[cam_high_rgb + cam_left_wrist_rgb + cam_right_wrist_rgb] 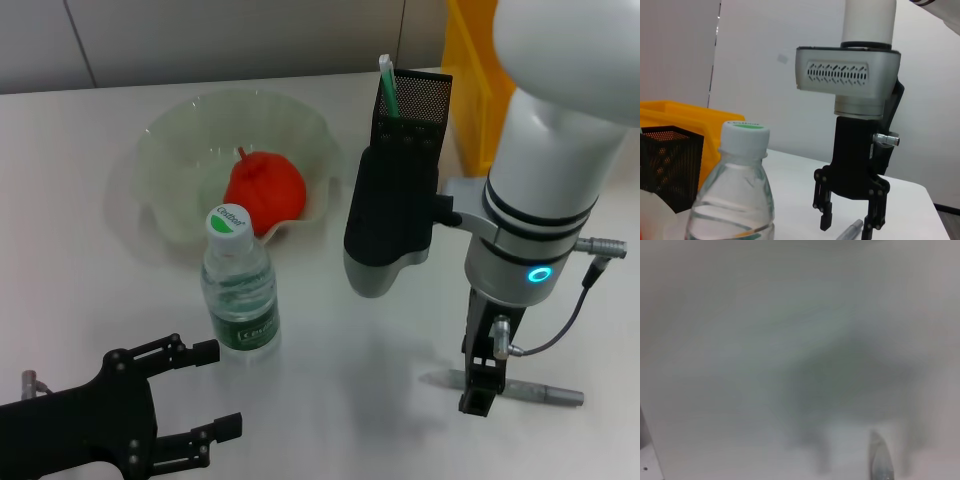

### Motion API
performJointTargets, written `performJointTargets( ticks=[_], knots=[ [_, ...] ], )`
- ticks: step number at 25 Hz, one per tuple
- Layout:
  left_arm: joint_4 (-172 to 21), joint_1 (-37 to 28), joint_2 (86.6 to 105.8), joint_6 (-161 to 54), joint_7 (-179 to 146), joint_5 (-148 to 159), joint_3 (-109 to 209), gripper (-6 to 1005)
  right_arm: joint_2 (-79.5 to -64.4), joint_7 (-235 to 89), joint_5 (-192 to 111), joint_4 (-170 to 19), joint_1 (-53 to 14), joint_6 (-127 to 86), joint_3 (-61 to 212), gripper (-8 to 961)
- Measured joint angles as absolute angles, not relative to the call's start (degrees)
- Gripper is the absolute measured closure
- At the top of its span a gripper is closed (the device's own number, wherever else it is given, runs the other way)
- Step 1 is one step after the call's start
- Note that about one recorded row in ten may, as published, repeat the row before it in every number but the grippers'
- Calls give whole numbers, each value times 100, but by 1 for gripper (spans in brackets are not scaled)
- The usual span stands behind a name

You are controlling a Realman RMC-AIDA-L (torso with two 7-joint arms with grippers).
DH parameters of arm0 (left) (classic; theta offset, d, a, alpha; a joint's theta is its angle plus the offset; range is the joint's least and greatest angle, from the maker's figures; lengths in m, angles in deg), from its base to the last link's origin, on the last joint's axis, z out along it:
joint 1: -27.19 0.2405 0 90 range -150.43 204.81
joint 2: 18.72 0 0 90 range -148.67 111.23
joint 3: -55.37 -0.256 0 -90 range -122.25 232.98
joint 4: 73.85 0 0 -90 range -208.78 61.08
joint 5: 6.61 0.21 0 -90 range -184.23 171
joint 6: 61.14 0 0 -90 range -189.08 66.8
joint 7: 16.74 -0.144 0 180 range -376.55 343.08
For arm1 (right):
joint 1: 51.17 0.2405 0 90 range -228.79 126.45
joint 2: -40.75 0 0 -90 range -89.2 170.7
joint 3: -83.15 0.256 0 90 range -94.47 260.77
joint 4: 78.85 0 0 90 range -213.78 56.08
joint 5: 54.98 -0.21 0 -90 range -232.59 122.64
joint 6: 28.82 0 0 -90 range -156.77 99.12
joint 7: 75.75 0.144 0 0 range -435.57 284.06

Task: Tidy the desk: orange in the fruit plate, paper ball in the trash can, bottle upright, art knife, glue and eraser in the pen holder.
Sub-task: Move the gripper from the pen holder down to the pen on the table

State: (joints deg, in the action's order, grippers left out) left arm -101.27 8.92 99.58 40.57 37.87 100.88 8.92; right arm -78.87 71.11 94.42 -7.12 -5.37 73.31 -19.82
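On the desk by the robot's right, the knife (520,388) lies under the spread-fingered right gripper (849,222) (left gripper (195,395) idle, open); thin, stiff, probably slippery, best pinched mid-barrel.

White table (60,200) carries fruit plate (165,165), bottle (240,290), pen holder (412,105).

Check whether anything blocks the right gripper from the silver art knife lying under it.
Nothing visible does. The right gripper hangs pointing down directly over the art knife on the table, its open fingers straddling the knife body. The bottle and pen holder stand well aside.
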Motion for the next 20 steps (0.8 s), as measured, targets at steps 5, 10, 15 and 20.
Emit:
performJointTargets(
  ticks=[5,10,15,20],
  knots=[
    [-10127,900,9965,4019,3773,10088,889,216,-7887,7111,9459,-925,-533,7040,-2133,324],
    [-10118,909,9966,4019,3771,10088,887,216,-7887,7111,9462,-1051,-516,6863,-2185,327],
    [-10074,911,9965,4019,3769,10088,887,216,-7887,7111,9462,-1110,-510,6849,-2190,330],
    [-10074,896,9962,4020,3767,10088,887,216,-7887,7186,9462,-1151,-495,6830,-2338,453]
  ],
)
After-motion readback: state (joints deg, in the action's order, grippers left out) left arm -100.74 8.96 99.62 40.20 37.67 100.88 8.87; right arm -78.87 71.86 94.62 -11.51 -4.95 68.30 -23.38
